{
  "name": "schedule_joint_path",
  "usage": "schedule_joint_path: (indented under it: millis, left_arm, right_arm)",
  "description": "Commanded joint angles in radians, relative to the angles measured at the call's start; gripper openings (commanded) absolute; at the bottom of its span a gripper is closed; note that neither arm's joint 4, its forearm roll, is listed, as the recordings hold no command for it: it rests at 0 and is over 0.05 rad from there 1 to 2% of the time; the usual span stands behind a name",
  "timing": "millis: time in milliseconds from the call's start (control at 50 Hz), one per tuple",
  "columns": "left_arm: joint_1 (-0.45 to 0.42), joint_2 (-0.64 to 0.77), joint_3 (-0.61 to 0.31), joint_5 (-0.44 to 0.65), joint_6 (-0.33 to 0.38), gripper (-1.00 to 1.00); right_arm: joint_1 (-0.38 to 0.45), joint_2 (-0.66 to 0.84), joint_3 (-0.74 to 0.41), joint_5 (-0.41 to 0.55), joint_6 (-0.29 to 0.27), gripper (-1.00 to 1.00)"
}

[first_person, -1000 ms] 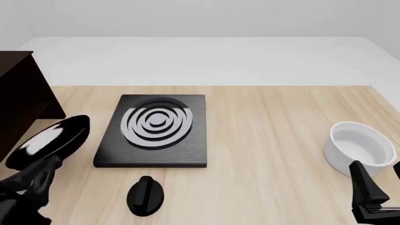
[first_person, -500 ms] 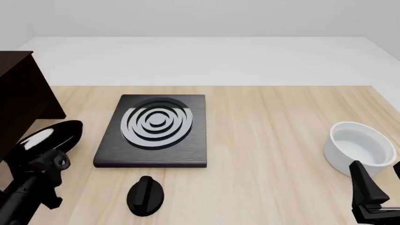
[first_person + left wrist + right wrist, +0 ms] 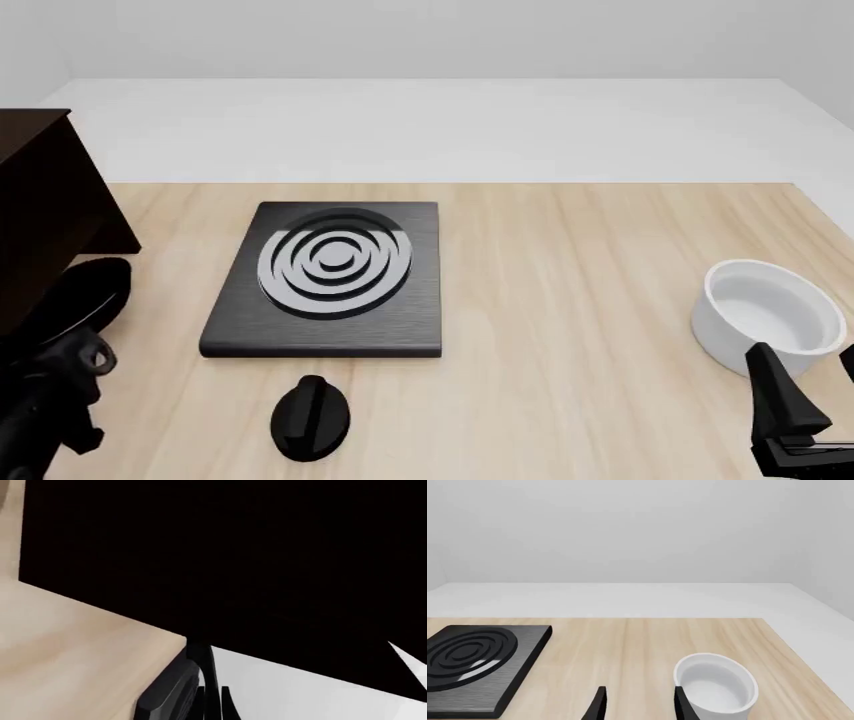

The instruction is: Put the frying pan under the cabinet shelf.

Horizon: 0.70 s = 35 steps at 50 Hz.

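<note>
The frying pan (image 3: pixel 78 296) shows as a glossy black disc at the table's left edge, tilted, its far side against the dark cabinet (image 3: pixel 38 205). My left gripper (image 3: pixel 80 352) is just in front of the pan and shut on its handle. In the left wrist view the cabinet (image 3: pixel 233 555) fills most of the picture, with the pale table top below it and my left gripper (image 3: pixel 200 700) at the bottom edge. The shelf board itself cannot be made out. My right gripper (image 3: pixel 806 362) is open and empty next to the white bowl (image 3: pixel 767 312); it also shows in the right wrist view (image 3: pixel 640 707).
A flat black square plate with grey rings (image 3: pixel 334 275) lies left of the table's middle and also shows in the right wrist view (image 3: pixel 474 660). A small black oval object with a knob (image 3: pixel 310 418) lies near the front edge. The white bowl (image 3: pixel 715 689) stands at the right.
My left arm has carried the frying pan leftward and lower, toward the cabinet; less of the pan shows now. The right arm has not moved.
</note>
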Motion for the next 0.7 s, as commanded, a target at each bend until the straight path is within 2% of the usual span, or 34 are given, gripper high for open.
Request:
schedule_joint_path:
  millis: [20, 40, 80, 100, 120, 140, 160, 180, 200, 220, 240, 260, 280, 300, 320, 340, 360, 400, 420, 440, 460, 480, 500, 520, 540, 560, 600, 620, 640, 700]
  left_arm:
    - [0.160, 0.084, 0.000, -0.105, 0.044, -1.00]
    - [0.148, 0.148, 0.000, -0.142, 0.028, -1.00]
    - [0.180, 0.123, 0.000, -0.110, 0.073, -1.00]
    - [0.180, 0.122, 0.000, -0.109, 0.073, -1.00]
    - [0.162, 0.169, 0.000, -0.161, 0.060, -1.00]
    - [0.179, 0.173, 0.000, -0.147, 0.102, -1.00]
    - [0.179, 0.173, 0.000, -0.146, 0.102, -1.00]
    - [0.140, 0.189, 0.000, -0.163, 0.092, -1.00]
    - [0.146, 0.232, -0.001, -0.163, 0.146, -1.00]
    - [0.108, 0.242, 0.000, -0.164, 0.111, -1.00]
    - [0.108, 0.242, 0.000, -0.164, 0.111, -1.00]
    - [0.165, 0.258, -0.009, -0.164, 0.184, -1.00]
    - [0.104, 0.269, -0.005, -0.164, 0.119, -1.00]
    - [0.104, 0.269, -0.005, -0.164, 0.118, -1.00]
    - [0.149, 0.302, -0.030, -0.164, 0.186, -1.00]
    - [0.130, 0.306, -0.044, -0.164, 0.157, -1.00]
    - [0.139, 0.348, -0.056, -0.164, 0.183, -1.00]
    - [0.119, 0.332, -0.063, -0.164, 0.170, -1.00]
    - [0.143, 0.372, -0.079, -0.164, 0.220, -1.00]
    - [0.143, 0.372, -0.080, -0.164, 0.220, -1.00]
    - [0.083, 0.369, -0.089, -0.164, 0.184, -1.00]
    - [0.128, 0.393, -0.103, -0.161, 0.256, -1.00]
    - [0.038, 0.409, -0.107, -0.164, 0.179, -1.00]
    - [0.105, 0.401, -0.127, -0.160, 0.269, -1.00]
    - [0.036, 0.452, -0.139, -0.164, 0.224, -1.00]
    - [0.045, 0.444, -0.162, -0.163, 0.274, -1.00]
    - [0.056, 0.460, -0.179, -0.124, 0.294, -1.00]
    - [0.033, 0.481, -0.189, -0.162, 0.260, -1.00]
    - [0.033, 0.481, -0.189, -0.162, 0.260, -1.00]
    - [0.019, 0.478, -0.243, -0.093, 0.278, -1.00]
  right_arm:
    - [0.000, 0.000, 0.000, 0.000, 0.000, 1.00]
    - [0.000, 0.000, 0.000, 0.000, 0.000, 1.00]
    - [0.000, 0.000, 0.000, 0.000, 0.000, 1.00]
    - [0.000, 0.000, 0.000, 0.000, 0.000, 1.00]
    - [0.000, 0.000, 0.000, 0.000, 0.000, 1.00]
    - [0.000, 0.001, 0.000, 0.000, 0.000, 1.00]
    - [0.000, 0.001, 0.000, 0.000, 0.000, 1.00]
    - [0.000, 0.000, 0.000, 0.000, 0.000, 1.00]
    - [0.000, 0.000, 0.000, 0.000, 0.000, 1.00]
    - [0.000, 0.000, 0.000, 0.000, 0.000, 1.00]
    - [0.000, 0.000, 0.000, 0.000, 0.000, 1.00]
    - [0.000, 0.001, 0.000, 0.000, 0.000, 1.00]
    - [0.000, 0.001, 0.000, 0.000, 0.000, 1.00]
    - [0.000, 0.001, 0.000, 0.000, 0.000, 1.00]
    - [0.000, 0.000, 0.000, 0.000, 0.000, 1.00]
    - [0.000, 0.000, 0.000, 0.000, 0.000, 1.00]
    - [0.000, 0.000, 0.000, 0.000, 0.000, 1.00]
    - [0.000, 0.001, 0.000, 0.000, 0.000, 1.00]
    - [0.000, 0.000, 0.000, 0.000, 0.000, 1.00]
    - [0.000, 0.000, 0.000, 0.000, 0.000, 1.00]
    - [0.000, 0.000, 0.000, 0.000, 0.000, 1.00]
    - [0.000, 0.000, 0.000, 0.000, 0.000, 1.00]
    - [0.000, 0.000, 0.000, 0.000, 0.000, 1.00]
    - [0.000, 0.001, 0.000, 0.000, 0.000, 1.00]
    - [0.000, 0.000, 0.000, 0.000, 0.000, 1.00]
    - [0.000, 0.000, 0.000, 0.000, 0.000, 1.00]
    - [0.000, 0.000, 0.000, 0.000, 0.000, 1.00]
    - [0.000, 0.000, 0.000, 0.000, 0.000, 1.00]
    - [0.000, 0.000, 0.000, 0.000, 0.000, 1.00]
    - [0.000, 0.000, 0.000, 0.000, 0.000, 1.00]
